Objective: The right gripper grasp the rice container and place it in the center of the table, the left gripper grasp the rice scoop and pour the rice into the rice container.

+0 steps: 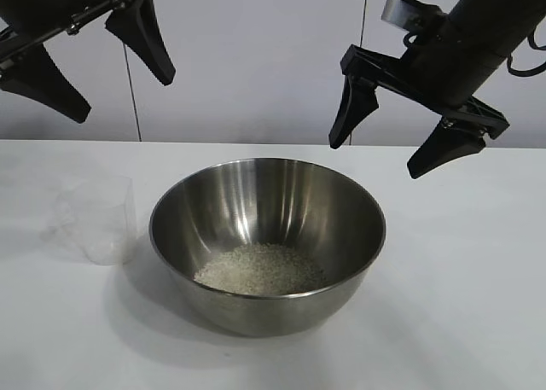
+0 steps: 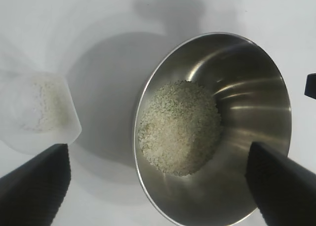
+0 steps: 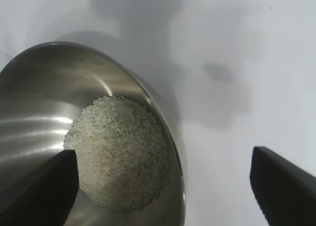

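The steel rice container (image 1: 267,245) is set mid-table with the rice (image 1: 259,269) heaped inside it. The translucent rice scoop (image 1: 101,218) is stood just beside the container, apart from it, a few grains seemingly left inside. Above the container, the left gripper (image 1: 90,61) and right gripper (image 1: 394,138) are held spread, empty. The pour is judged done; only withdrawal is called for. No writing is seen.

place: lab/test bench | bare white table (image 1: 478,322), plain wall (image 1: 256,57)
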